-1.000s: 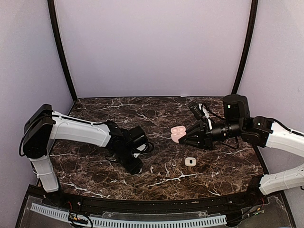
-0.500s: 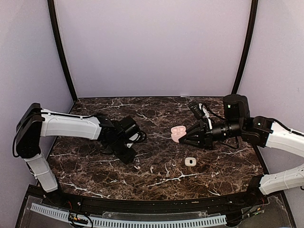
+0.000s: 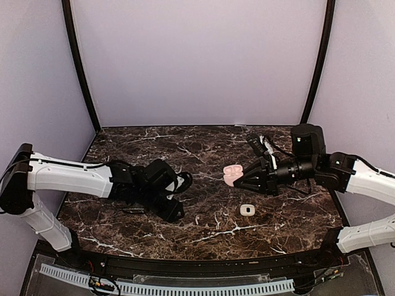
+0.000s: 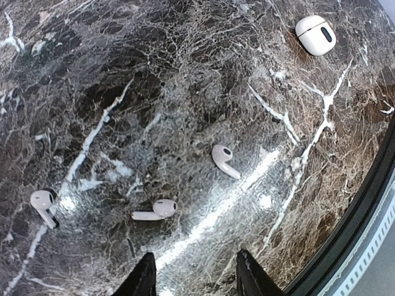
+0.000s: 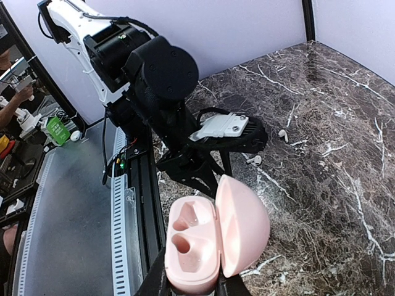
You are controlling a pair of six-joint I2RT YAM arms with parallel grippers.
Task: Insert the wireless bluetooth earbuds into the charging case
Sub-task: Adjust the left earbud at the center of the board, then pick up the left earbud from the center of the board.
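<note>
Three white earbuds lie on the marble in the left wrist view: one in the middle point(image 4: 223, 159), one nearer my fingers point(image 4: 157, 209), one at the left point(image 4: 43, 203). My left gripper point(image 4: 196, 277) is open and empty, hovering just short of them; from above it sits left of centre point(image 3: 177, 211), with one earbud point(image 3: 197, 219) just right of it. My right gripper point(image 5: 188, 283) is shut on the open pink charging case point(image 5: 210, 243), held above the table point(image 3: 231, 174). Both its sockets are empty. Two earbuds show beyond it point(image 5: 254, 160).
A small closed white case point(image 3: 247, 209) lies on the marble right of the earbuds, also at the top right of the left wrist view point(image 4: 315, 34). The table's black front rim point(image 4: 370, 197) runs close to the earbuds. The left arm point(image 5: 160, 74) faces the pink case.
My left arm has stretched out flatter; its gripper drew back left, then returned right toward the earbuds. My right arm and the pink case have stayed still.
</note>
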